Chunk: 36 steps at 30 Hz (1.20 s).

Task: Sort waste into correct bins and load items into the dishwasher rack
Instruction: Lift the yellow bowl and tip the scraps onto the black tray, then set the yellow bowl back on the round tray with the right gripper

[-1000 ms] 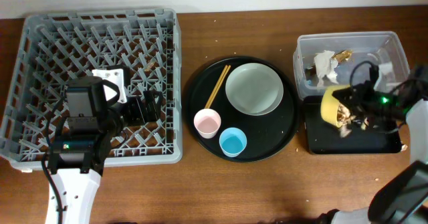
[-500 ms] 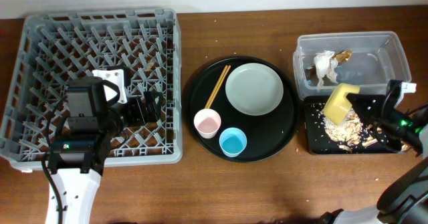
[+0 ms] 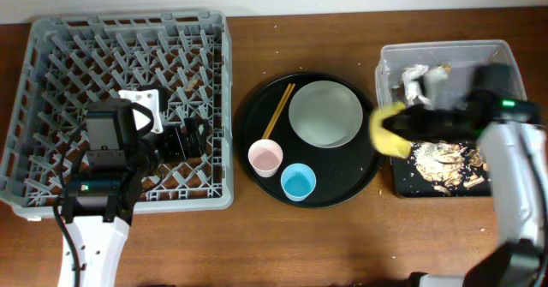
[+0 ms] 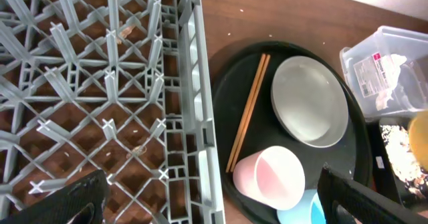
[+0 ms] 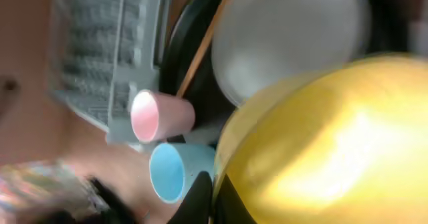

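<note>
My right gripper [image 3: 409, 126] is shut on the rim of the small yellow bowl [image 3: 387, 130], held tipped on its side at the right edge of the round black tray [image 3: 257, 163]. In the right wrist view the bowl [image 5: 334, 137] fills the lower right of the frame. Tan food scraps [image 3: 441, 163] lie in the shallow black tray [image 3: 402, 184]. The napkin [image 3: 417, 81] and gold wrapper [image 3: 442, 68] lie in the clear tub [image 3: 505, 60]. The plate [image 3: 325, 114], pink cup [image 3: 265, 158], blue cup [image 3: 298, 182] and chopsticks [image 3: 278, 110] sit on the round tray. My left gripper [image 3: 190, 139] is open over the grey rack [image 3: 51, 56].
The left wrist view shows the rack's right wall [image 4: 197, 110], the chopsticks [image 4: 249, 110], the plate [image 4: 309, 100] and the pink cup [image 4: 271, 177]. A small white square object [image 3: 139, 98] is part of my left gripper. Crumbs dot the brown table between rack and tub.
My right gripper has swung the yellow bowl left, from over the shallow black tray to the round tray's right edge. The scraps now lie in the shallow tray. The left arm has not moved.
</note>
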Each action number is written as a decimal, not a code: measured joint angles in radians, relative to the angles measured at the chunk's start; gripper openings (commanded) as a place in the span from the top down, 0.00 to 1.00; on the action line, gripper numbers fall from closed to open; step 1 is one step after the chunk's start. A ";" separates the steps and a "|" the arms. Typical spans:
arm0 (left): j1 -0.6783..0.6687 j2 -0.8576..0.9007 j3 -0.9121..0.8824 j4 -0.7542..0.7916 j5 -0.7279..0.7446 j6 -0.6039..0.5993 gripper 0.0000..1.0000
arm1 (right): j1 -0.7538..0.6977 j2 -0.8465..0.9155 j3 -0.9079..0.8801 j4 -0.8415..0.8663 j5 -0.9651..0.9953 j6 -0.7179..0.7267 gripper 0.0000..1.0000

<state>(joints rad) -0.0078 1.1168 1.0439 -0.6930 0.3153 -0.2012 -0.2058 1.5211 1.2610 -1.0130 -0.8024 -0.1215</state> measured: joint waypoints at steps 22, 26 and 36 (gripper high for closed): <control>0.000 0.000 0.001 -0.026 0.000 0.000 0.01 | 0.640 0.211 -0.090 0.159 0.644 0.327 0.60; 0.000 0.000 0.001 -0.026 0.000 0.000 0.01 | 0.640 0.187 -0.032 0.151 0.683 0.328 0.55; -0.147 0.001 0.043 -0.014 0.113 0.158 0.01 | 0.437 -0.200 0.333 -0.077 0.700 0.335 0.01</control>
<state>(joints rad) -0.1551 1.1179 1.0866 -0.7071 0.4286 -0.0429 0.2314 1.3209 1.5936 -1.0904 -0.1028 0.2138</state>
